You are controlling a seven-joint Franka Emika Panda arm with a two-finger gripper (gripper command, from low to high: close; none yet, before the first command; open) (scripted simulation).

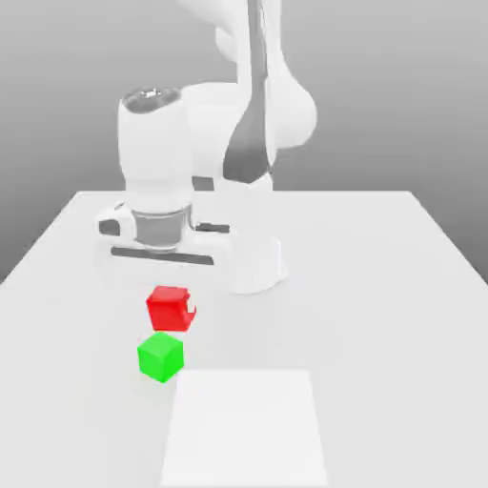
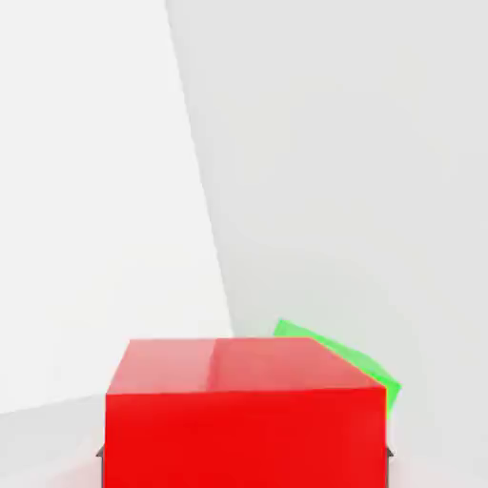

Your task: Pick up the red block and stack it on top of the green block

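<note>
Fingers (image 2: 245,456) pinch the smooth red cube (image 1: 170,309) — presumably for stacking on the smooth green cube (image 1: 161,356).

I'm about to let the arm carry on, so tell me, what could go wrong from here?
The red block is held between the gripper's fingers and the green block sits close by, so a low sideways move might knock it. The green block also looks turned relative to the red one, so the stack could end up misaligned, with less support at the corners.

One red block (image 1: 170,309), one green block (image 1: 161,356)
</note>
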